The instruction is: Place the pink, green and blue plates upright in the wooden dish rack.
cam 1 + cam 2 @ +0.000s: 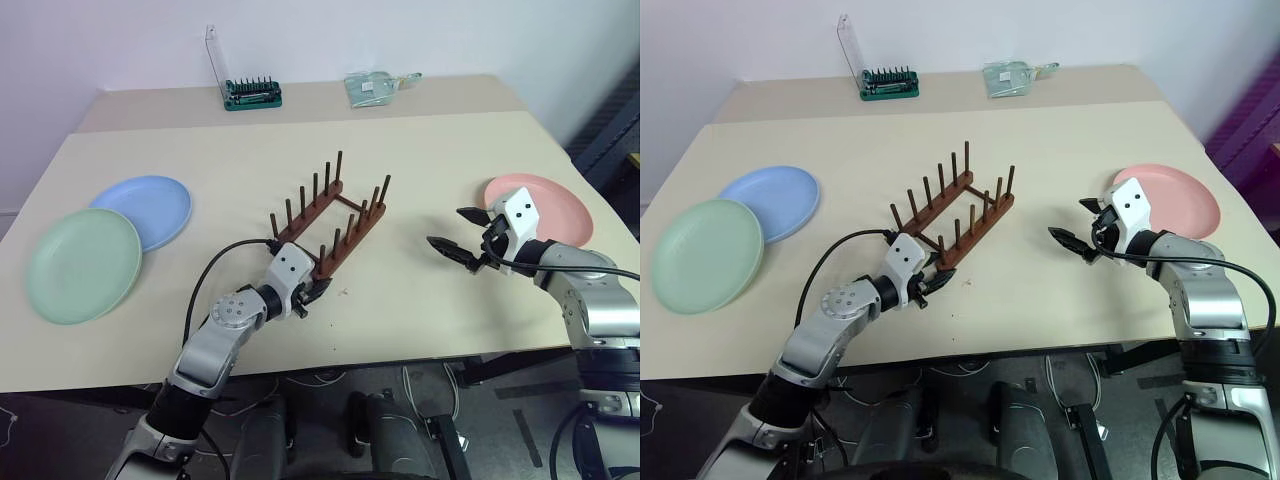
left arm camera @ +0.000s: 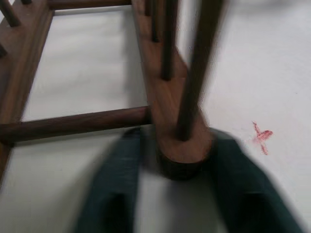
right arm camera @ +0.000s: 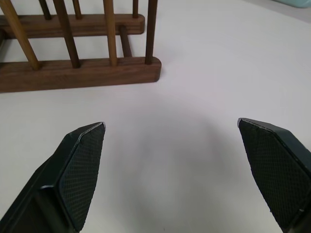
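Observation:
The wooden dish rack point(image 1: 330, 215) stands slantwise at mid-table with no plate in it. My left gripper point(image 1: 315, 290) is at its near end, and in the left wrist view its fingers point(image 2: 121, 174) stand on both sides of the end of one rail point(image 2: 182, 145). Right of the rack, my right gripper point(image 1: 447, 227) hovers open above bare table, its pads point(image 3: 82, 160) wide apart. The pink plate point(image 1: 545, 205) lies flat just behind it. At far left the green plate point(image 1: 83, 265) lies flat, overlapping the edge of the blue plate point(image 1: 150, 205).
A green tool holder point(image 1: 252, 93) with a clear back and a clear packet point(image 1: 375, 87) sit at the table's far edge. A small red mark point(image 2: 261, 136) is on the tabletop beside the rack's near end. The table's front edge runs well in front of both grippers.

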Motion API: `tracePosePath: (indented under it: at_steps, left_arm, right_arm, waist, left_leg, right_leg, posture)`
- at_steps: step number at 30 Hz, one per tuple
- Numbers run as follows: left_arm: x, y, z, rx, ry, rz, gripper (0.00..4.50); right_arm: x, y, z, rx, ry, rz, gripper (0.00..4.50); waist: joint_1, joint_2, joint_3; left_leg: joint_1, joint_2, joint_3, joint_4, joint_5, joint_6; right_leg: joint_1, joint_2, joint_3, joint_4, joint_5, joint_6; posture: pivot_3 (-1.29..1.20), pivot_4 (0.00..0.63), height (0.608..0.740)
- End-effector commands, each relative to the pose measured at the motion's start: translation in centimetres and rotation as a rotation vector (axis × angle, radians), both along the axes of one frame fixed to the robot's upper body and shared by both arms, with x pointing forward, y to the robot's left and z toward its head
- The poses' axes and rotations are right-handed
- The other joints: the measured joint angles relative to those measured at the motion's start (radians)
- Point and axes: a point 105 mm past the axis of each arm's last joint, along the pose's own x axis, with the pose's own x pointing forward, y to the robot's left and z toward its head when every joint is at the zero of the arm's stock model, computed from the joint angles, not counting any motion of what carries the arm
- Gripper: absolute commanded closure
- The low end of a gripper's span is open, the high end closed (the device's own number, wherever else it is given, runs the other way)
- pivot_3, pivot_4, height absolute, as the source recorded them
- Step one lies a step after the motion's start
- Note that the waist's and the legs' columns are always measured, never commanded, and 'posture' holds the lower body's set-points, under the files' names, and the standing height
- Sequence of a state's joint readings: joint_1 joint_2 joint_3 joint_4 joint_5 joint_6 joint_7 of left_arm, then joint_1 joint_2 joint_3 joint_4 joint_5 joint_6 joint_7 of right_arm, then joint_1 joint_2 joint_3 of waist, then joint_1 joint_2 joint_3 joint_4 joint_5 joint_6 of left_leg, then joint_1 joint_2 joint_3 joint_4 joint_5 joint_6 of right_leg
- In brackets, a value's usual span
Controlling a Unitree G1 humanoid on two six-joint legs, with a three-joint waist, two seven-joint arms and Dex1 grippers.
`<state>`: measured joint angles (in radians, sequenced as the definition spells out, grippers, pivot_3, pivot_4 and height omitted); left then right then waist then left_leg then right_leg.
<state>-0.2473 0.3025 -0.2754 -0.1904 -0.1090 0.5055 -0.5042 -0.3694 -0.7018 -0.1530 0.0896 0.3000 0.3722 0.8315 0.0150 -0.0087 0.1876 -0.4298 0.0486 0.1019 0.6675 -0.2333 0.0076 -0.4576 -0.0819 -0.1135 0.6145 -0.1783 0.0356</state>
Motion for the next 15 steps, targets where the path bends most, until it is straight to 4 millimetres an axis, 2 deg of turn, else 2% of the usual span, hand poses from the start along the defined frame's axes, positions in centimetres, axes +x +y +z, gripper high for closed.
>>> tracePosePath:
  at_steps: [1, 5, 10, 15]
  left_arm:
    - [-0.3, 0.1, -1.2, 0.031, 0.028, -0.042, 3.74]
    - [0.3, 0.4, -0.4, 0.057, -0.029, -0.144, 3.74]
    - [1.0, -0.7, 1.4, 0.028, -0.033, -0.373, 3.74]
    - [3.7, -1.1, 2.3, 0.087, -0.056, -0.459, 3.74]
  right_arm:
    - [-0.2, 0.1, 1.7, -0.013, -0.059, 0.008, 0.0]
    - [-1.2, -0.2, 0.5, -0.086, -0.02, 0.026, 0.0]
    - [-2.2, -0.4, -0.1, -0.103, -0.006, 0.017, 0.0]
    - [-2.9, -0.8, -0.4, -0.106, -0.011, -0.023, 0.0]
  waist:
    - [0.0, 0.0, 0.0]
    - [0.002, 0.0, 0.0]
    - [0.0, 0.0, 0.0]
    - [0.0, -0.001, 0.001]
  left_leg:
    - [0.0, 0.0, 0.0, 0.0, 0.0, 0.0]
    - [0.0, 0.0, 0.0, 0.0, 0.0, 0.0]
    - [0.0, 0.0, 0.0, 0.0, 0.0, 0.0]
    - [-0.001, -0.001, 0.0, 0.0, 0.0, 0.0]
  right_leg:
    - [0.0, 0.0, 0.0, 0.0, 0.0, 0.0]
    - [0.0, 0.0, 0.0, 0.0, 0.0, 0.0]
    - [0.0, 0.0, 0.0, 0.0, 0.0, 0.0]
    - [-0.001, 0.0, 0.0, -0.001, 0.0, 0.0]
  posture:
    - [0.0, 0.15, 0.73]
    - [0.0, 0.15, 0.73]
    - [0.0, 0.15, 0.73]
    - [0.0, 0.15, 0.73]
